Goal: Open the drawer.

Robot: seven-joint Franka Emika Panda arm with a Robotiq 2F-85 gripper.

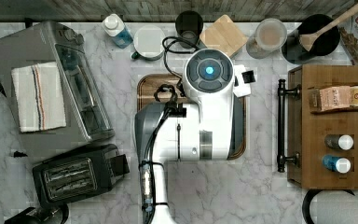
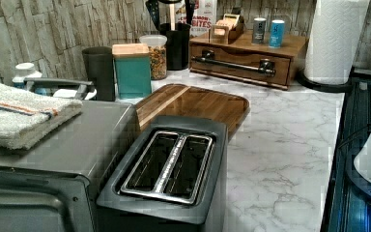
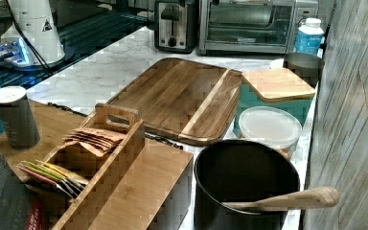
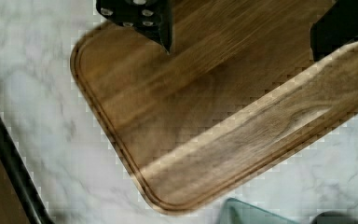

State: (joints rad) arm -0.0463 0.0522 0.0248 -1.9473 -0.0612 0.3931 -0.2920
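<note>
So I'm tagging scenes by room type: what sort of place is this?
Most likely a kitchen counter: a marble-look worktop carries a toaster, a toaster oven and a wooden cutting board.

pincer [image 4: 240, 35]: fingers spread wide, over the cutting board [image 4: 205, 116], nothing between them
board to drawer: bare marble worktop [image 1: 263, 140] strip, open lane, nothing standing in it
drawer [image 2: 239, 65] front: black bar handle [image 1: 281, 126] stands off on two posts, faces the open strip
drawer top: tea-bag caddy [image 1: 338, 98] and two small tins [image 1: 339, 153] on the box
back row: teal canister [image 2: 132, 69], jar [image 2: 156, 55], black utensil pot [image 2: 175, 44], packed along the wall
paper towel roll [image 2: 333, 38]: just beside the drawer box on the left view's right
top view's left: toaster oven [image 1: 65, 84] and toaster [image 1: 74, 175] block that side
</note>
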